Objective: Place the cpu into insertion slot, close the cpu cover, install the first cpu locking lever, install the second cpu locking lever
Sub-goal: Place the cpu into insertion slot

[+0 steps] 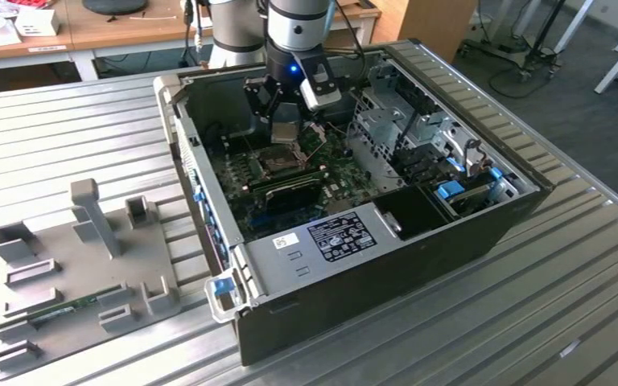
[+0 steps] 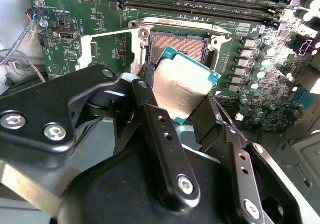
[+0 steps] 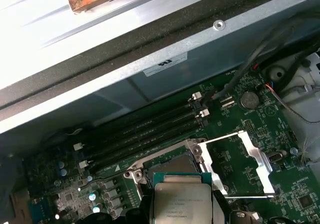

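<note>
My gripper hangs inside the open computer case, shut on the cpu, a square chip with a dull silvery top and a teal edge. Both black fingers clamp the chip by opposite sides and hold it tilted. It hovers just above the insertion slot, apart from it. In the first wrist view the cpu partly overlaps the insertion slot. The cpu cover, a shiny thin frame, is swung open and lies beside the slot, also seen as the cpu cover. From outside, the insertion slot sits below the gripper.
Long black memory slots run beside the socket. The case wall and the drive cages hem in the motherboard. A grey fixture plate with a memory stick lies on the ribbed metal table.
</note>
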Available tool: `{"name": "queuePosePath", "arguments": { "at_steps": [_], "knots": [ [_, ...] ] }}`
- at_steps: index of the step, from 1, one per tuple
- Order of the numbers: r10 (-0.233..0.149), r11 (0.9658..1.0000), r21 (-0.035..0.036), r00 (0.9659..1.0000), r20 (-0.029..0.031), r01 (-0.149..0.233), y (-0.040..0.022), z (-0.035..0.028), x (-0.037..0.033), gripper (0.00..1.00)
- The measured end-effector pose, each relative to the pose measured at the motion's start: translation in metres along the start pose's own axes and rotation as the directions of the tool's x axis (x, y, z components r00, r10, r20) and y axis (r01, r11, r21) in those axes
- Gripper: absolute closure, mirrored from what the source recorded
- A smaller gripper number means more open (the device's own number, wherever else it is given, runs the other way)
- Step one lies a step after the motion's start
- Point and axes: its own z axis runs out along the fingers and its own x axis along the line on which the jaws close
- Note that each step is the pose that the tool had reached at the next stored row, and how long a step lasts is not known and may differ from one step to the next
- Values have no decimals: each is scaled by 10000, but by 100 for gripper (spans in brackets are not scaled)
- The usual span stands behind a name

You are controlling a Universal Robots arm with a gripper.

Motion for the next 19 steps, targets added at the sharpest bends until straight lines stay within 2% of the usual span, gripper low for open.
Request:
{"name": "queuePosePath", "arguments": {
  "at_steps": [3, 6, 11, 18, 19],
  "knots": [
    [121, 9999, -1, 9999, 11, -121, 0, 1, 0, 46],
    [596, 9982, -10, 9982, 53, -596, -1, 7, 0, 46],
    [1427, 9898, -30, 9897, 125, -1427, -1, 14, 0, 46],
    [1448, 9895, -31, 9894, 126, -1448, -1, 14, 0, 46],
    [1452, 9894, -21, 9893, 110, -1452, -1, 15, 0, 46]
  ]
}}
